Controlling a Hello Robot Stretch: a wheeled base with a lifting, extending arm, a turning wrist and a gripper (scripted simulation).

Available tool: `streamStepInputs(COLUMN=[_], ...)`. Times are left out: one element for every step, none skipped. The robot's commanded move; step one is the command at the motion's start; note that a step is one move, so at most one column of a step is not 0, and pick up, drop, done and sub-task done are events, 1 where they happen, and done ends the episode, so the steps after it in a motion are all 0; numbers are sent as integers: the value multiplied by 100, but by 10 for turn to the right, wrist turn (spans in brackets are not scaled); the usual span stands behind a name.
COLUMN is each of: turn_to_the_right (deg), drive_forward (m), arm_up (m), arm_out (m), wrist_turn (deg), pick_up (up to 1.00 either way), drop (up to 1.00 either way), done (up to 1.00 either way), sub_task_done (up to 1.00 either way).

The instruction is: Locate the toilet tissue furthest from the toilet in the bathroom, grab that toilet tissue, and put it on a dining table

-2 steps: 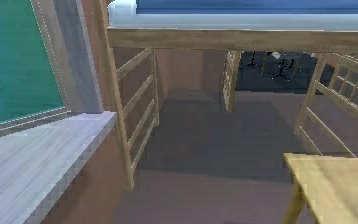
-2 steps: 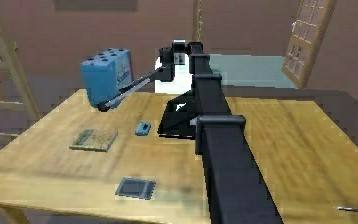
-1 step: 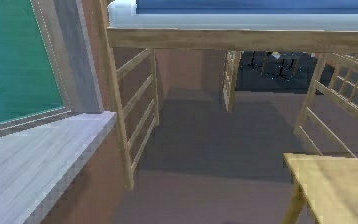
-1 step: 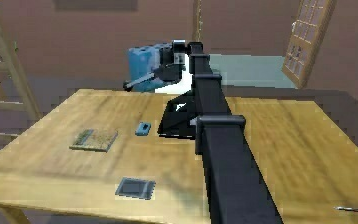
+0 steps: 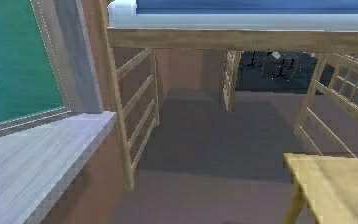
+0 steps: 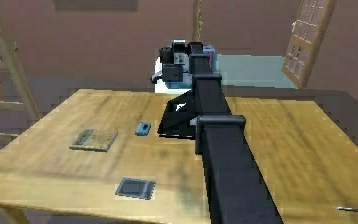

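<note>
Toilet tissue (image 6: 169, 73): entered with reserve, being seen as no more than a small white blob at the fingered end of the gripper (image 6: 164, 66) in the arm side view. It is seen just above the middle of the far edge of the wooden tabletop (image 6: 287, 135). Whether the blob is held by the gripper or only lies close to it cannot be told, and the setting of the fingers cannot be told either. Arm (image 6: 225, 150): a dark square bar, laid across the tabletop from the near edge to the far edge, just right of the middle. Dark flat item (image 6: 175, 118): laid on the tabletop near the far edge, below the gripper and partly covered by the arm. Small blue-grey item (image 6: 142, 129): set just left of the dark flat item. Flat greenish square (image 6: 93, 139): placed toward the left edge. Dark framed square (image 6: 136, 187): placed by the near edge, left of the arm. Pale blue slab (image 6: 249, 68): seen beyond the far edge, right of the gripper. In the forward view are listed a wooden loft bed (image 5: 227, 40) with a ladder (image 5: 137, 100), a pale wooden table corner (image 5: 332, 185) at the lower right, and a green pane (image 5: 17, 60) over a grey ledge (image 5: 37, 160) at the left.
</note>
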Motion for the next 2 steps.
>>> streamStepInputs(turn_to_the_right=[0, 0], drive_forward=[0, 0], arm_up=[-32, 0], arm_out=[0, 0], wrist_turn=[0, 0], pick_up=[0, 0], drop=[0, 100], done=[0, 0], sub_task_done=[0, 0])
